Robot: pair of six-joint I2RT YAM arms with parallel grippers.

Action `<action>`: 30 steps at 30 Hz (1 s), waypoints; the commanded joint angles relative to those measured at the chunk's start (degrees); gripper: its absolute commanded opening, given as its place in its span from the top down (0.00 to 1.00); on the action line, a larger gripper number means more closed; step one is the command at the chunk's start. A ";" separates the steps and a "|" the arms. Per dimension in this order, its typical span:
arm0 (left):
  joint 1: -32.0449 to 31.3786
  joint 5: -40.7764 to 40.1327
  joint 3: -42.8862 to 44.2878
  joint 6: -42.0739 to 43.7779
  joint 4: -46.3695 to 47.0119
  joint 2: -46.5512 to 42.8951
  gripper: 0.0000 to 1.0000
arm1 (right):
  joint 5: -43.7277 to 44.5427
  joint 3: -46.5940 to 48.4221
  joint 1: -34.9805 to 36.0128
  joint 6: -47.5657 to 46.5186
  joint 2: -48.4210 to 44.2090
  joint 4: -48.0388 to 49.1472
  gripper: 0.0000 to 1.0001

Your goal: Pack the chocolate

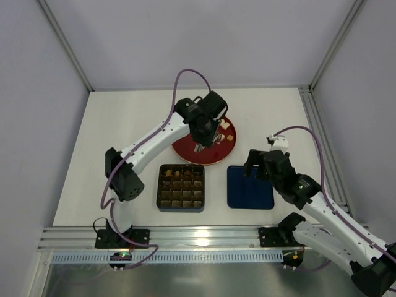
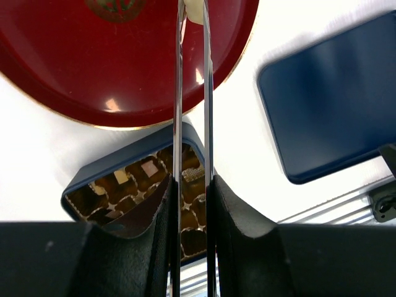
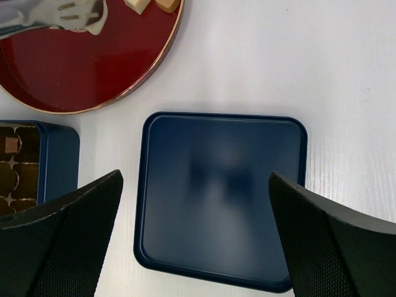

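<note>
Since the divided box (image 1: 158,189) needs filling, left end effector (image 1: 202,148) clamps a cream-white chocolate (image 2: 194,8) over the red plate (image 2: 93,80); right end effector (image 3: 195,235), wide apart, hovers above the blue lid (image 3: 223,185).

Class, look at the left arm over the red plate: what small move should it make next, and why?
Probably a short move across toward the open box. The left gripper's thin fingers appear closed around a cream-white chocolate over the red plate. It is already raised clear of the plate, so next comes carrying it to the open box beside the plate.
</note>
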 commanded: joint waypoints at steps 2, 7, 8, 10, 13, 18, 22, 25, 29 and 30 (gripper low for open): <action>0.15 -1.25 -1.66 0.46 -1.54 -7.35 0.75 | -0.16 1.26 0.24 -0.06 0.78 2.57 0.00; 0.15 -1.42 -7.54 -0.42 -2.15 -13.06 0.75 | -0.43 1.35 0.24 -0.23 1.31 3.18 0.00; 0.24 -1.42 -8.51 -0.51 -2.33 -14.12 0.75 | -0.69 1.35 0.24 -0.15 1.66 3.27 0.00; 0.15 -1.86 -10.36 -0.77 -2.94 -17.37 0.75 | -0.69 1.17 0.24 -0.32 1.93 3.54 0.00; 0.15 -1.78 -13.96 -1.39 -3.65 -21.68 0.74 | -0.52 0.99 0.24 -0.32 2.54 4.06 0.00; 0.07 -1.60 -21.43 -2.18 -5.49 -28.01 0.75 | -0.60 1.17 0.24 -0.32 3.77 5.03 0.00; 0.15 -2.22 -25.92 -2.79 -7.16 -33.71 0.74 | -1.04 1.79 0.24 -0.32 5.00 5.47 0.00; 0.15 -2.13 -28.99 -3.84 -8.13 -36.44 0.74 | -0.87 2.05 0.24 -0.32 5.97 6.00 0.00; -0.02 -1.52 -32.95 -5.16 -8.40 -41.18 0.74 | -0.96 2.31 0.15 -0.32 6.85 6.52 0.00; -0.02 -1.43 -33.92 -5.34 -8.40 -41.81 0.74 | -0.96 2.31 0.24 -0.32 6.94 6.61 0.00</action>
